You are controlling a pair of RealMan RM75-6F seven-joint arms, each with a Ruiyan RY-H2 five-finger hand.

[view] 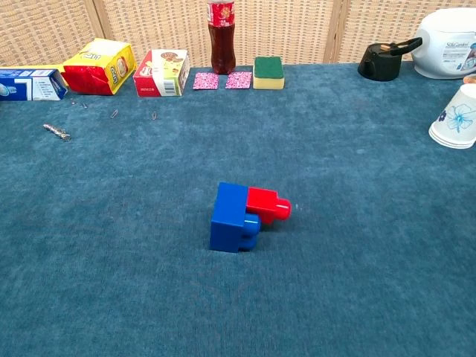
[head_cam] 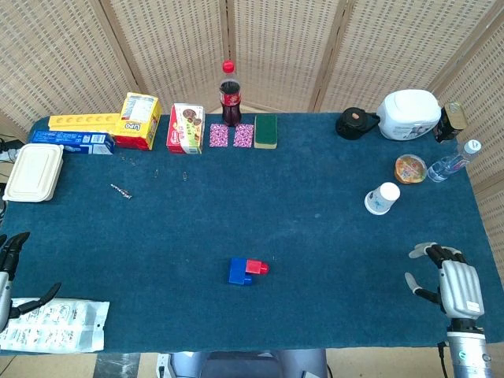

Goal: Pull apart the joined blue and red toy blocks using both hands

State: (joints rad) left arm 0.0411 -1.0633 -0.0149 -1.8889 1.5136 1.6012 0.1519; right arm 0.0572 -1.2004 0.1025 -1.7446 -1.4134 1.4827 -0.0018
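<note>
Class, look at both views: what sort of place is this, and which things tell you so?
Probably a robot test or demo setup, not a home: a blue-covered table before woven screens, two robot hands, left and right, and assorted practice items such as joined toy blocks.

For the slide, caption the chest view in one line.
Joined blue block and red block lie untouched on the blue table, no hand in view.
</note>
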